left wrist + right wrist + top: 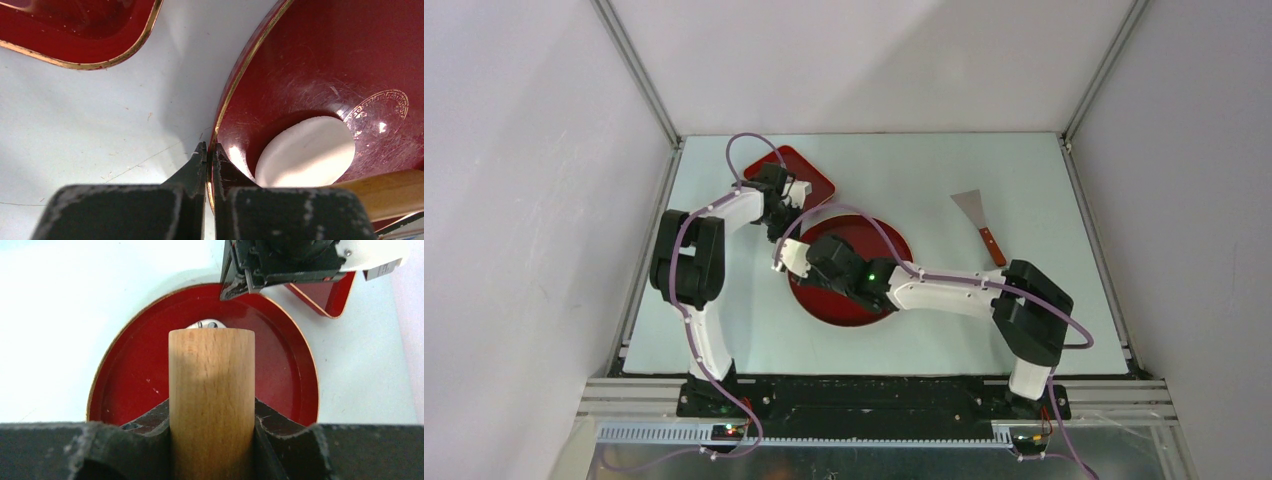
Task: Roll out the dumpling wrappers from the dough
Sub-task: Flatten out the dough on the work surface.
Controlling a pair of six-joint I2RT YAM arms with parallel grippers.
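Left wrist view: left claw (209,150) pinches the rim of the round plate (310,60), right claw (211,409) clamps the rolling pin (211,365) beside the dough disc (305,152) inside that plate; hard rolling may jerk the rim free.

Two robot arms reach forward from bases set side by side. The left arm (707,340) rises to a bent elbow, then its forearm angles inward with the wrist tipped down. The left gripper (209,150) has its jaws pinched almost together on the gold rim of a plate (235,85). The right arm (944,288) stretches low toward the left, its wrist close beside the left wrist. The right gripper (211,415) clamps a rolling pin (211,370) between its two fingers.
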